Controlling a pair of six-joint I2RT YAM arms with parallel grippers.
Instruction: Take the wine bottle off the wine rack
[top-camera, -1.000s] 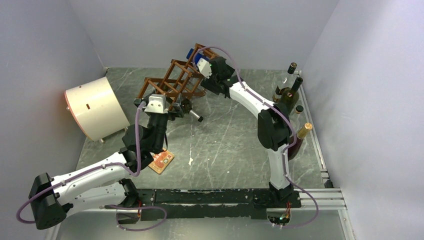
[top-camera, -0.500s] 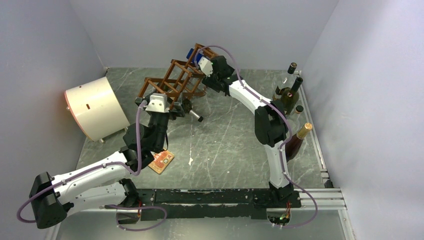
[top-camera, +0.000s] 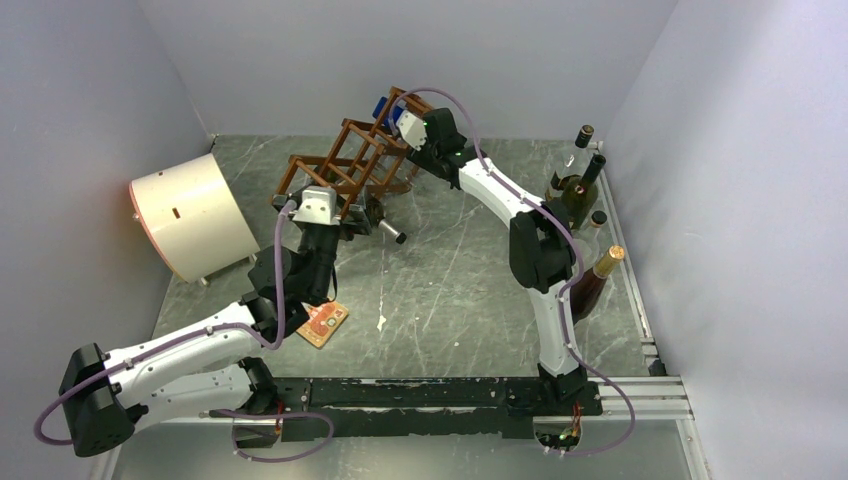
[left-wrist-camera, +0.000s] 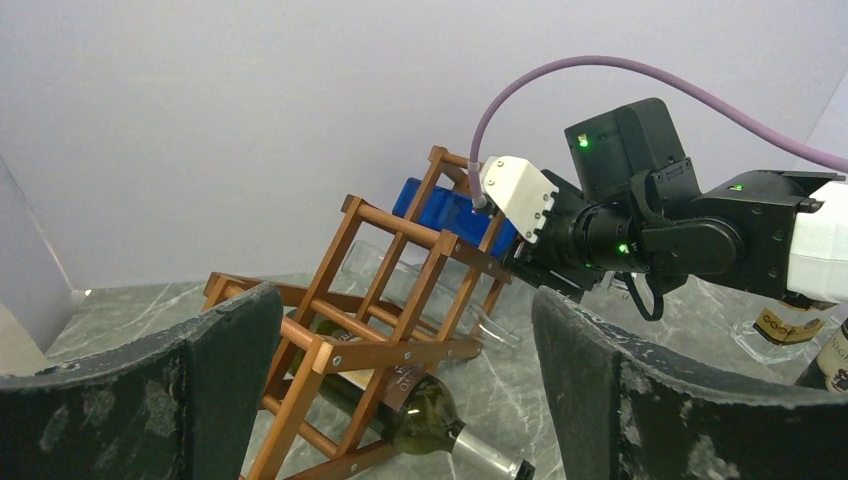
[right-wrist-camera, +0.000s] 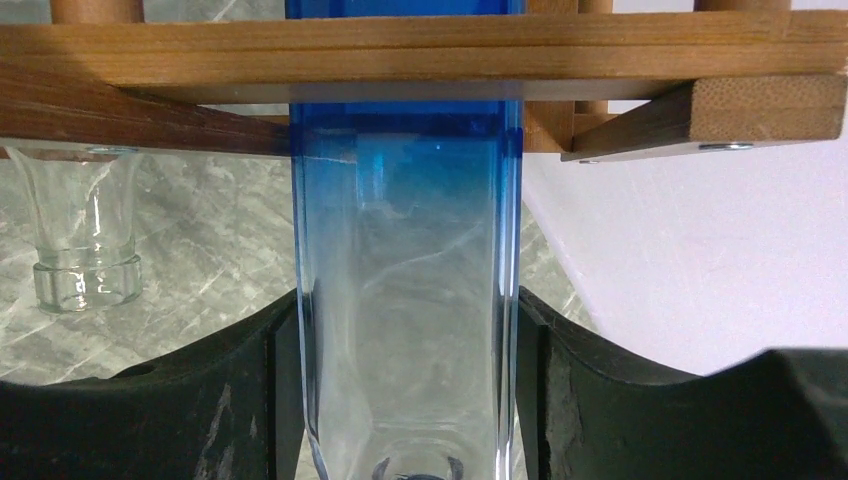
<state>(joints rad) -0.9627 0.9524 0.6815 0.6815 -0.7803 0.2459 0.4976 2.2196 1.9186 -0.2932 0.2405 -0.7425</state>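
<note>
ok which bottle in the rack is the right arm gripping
The blue bottle in the top cell of the wine rack; the right gripper has its jaws against both sides. The clear bottle and the dark green bottle lower down are not held.

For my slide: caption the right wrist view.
Right end effector grips the blue bottle lying in the rack.

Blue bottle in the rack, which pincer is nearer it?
Right. The right pincer grips the blue bottle; the left pincer hangs open by the low end of the wine rack.
</note>
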